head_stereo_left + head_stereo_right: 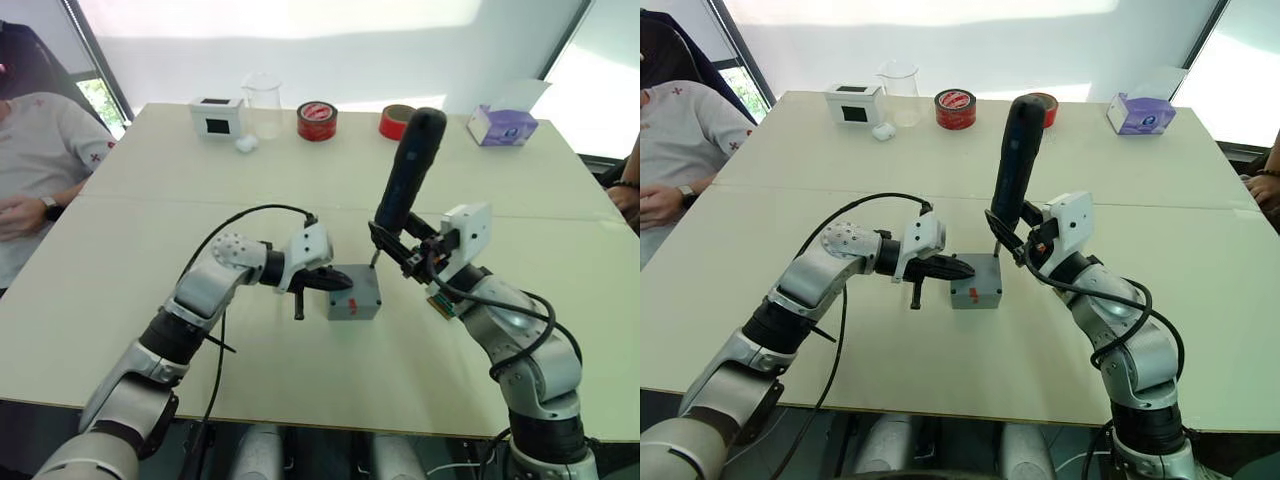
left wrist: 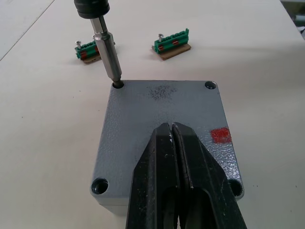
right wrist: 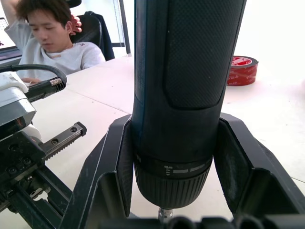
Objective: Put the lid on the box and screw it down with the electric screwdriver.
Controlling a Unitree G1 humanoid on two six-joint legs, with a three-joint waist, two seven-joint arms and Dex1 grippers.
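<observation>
The grey box (image 1: pixel 355 295) with a red mark (image 2: pixel 220 135) stands mid-table. The lid (image 2: pixel 162 107) sits on top of it, with screw holes at its corners. My left gripper (image 2: pixel 171 128) is shut, its fingertips resting on the lid's top from the left side. My right gripper (image 1: pixel 396 247) is shut on the black electric screwdriver (image 1: pixel 408 170), which it holds nearly upright to the right of the box. The tool's metal bit (image 2: pixel 107 53) stands in the lid's far corner hole. Its black body (image 3: pixel 186 76) sits clamped between the right fingers (image 3: pixel 112 167).
Two green terminal blocks (image 2: pixel 172 42) lie to the right of the box. At the table's far edge stand a white box with a black screen (image 1: pixel 216 115), a clear beaker (image 1: pixel 262 104), two red tape rolls (image 1: pixel 317 121) and a tissue box (image 1: pixel 502 125). A person (image 1: pixel 40 150) sits at the left.
</observation>
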